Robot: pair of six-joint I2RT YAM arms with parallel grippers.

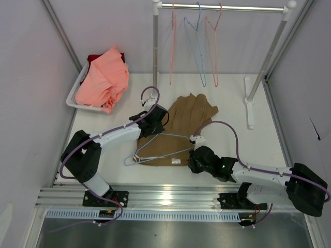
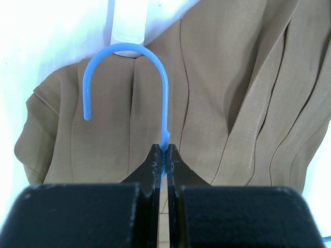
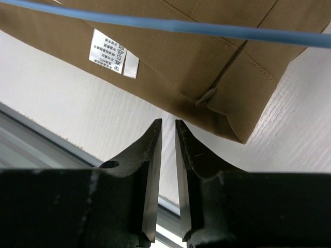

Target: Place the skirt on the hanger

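The tan skirt [image 1: 190,114] lies flat on the white table, waistband toward the near edge, its white label [image 3: 108,51] showing. Above it I hold the pale blue hanger [image 1: 155,147]. My left gripper [image 1: 159,130] is shut on the hanger's neck just below the curved hook [image 2: 166,98], over the skirt's pleats [image 2: 232,103]. My right gripper [image 1: 192,163] sits low at the waistband's right corner [image 3: 232,124]. Its jaws stand a narrow gap apart with nothing between them [image 3: 168,124]. The corner lies just beyond the fingertips, and the hanger's bar [image 3: 207,27] crosses above.
A white basket [image 1: 72,96] with a salmon-pink garment [image 1: 106,77] stands at the back left. A clothes rail [image 1: 222,8] at the back carries pink and blue hangers [image 1: 199,44]; its foot [image 1: 250,103] lies to the right. A metal rail [image 1: 170,194] borders the near edge.
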